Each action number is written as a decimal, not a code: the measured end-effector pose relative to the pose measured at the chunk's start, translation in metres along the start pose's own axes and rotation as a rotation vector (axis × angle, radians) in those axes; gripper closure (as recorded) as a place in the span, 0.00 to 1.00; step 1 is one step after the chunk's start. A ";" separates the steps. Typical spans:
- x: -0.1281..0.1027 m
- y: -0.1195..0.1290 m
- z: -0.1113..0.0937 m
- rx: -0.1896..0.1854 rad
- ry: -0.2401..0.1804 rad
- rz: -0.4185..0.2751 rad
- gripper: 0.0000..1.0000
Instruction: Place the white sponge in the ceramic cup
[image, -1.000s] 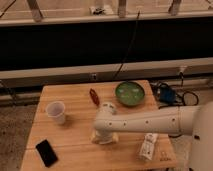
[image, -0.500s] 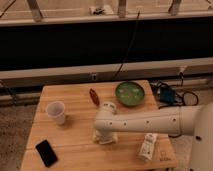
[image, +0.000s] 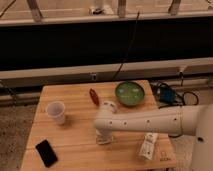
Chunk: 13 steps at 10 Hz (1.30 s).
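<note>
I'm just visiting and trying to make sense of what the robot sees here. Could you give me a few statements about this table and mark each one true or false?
1. The ceramic cup stands upright near the left side of the wooden table. True.
2. The white sponge is already inside the cup. False: no sponge shows in the cup; the gripper is down at the tabletop, right of the cup.
3. A green bowl sits toward the table's back right. True.
4. The black phone lies beside the bowl. False: it lies at the front left corner.
5. The white bottle stands upright. False: it lies on its side near the front right.

Wood table (image: 75, 145), glossy green bowl (image: 130, 93), gripper (image: 103, 137) on table.
</note>
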<state>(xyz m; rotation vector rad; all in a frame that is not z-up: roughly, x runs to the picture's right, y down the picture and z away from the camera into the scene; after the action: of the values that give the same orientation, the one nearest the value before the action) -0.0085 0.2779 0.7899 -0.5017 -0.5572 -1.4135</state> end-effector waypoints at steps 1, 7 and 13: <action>0.000 -0.001 0.000 0.000 0.000 -0.001 0.98; 0.013 0.000 -0.013 -0.012 0.000 0.026 0.99; 0.033 0.003 -0.040 -0.034 0.000 0.058 0.99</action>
<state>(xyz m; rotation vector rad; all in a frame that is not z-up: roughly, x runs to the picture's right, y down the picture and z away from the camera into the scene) -0.0007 0.2270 0.7797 -0.5408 -0.5153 -1.3697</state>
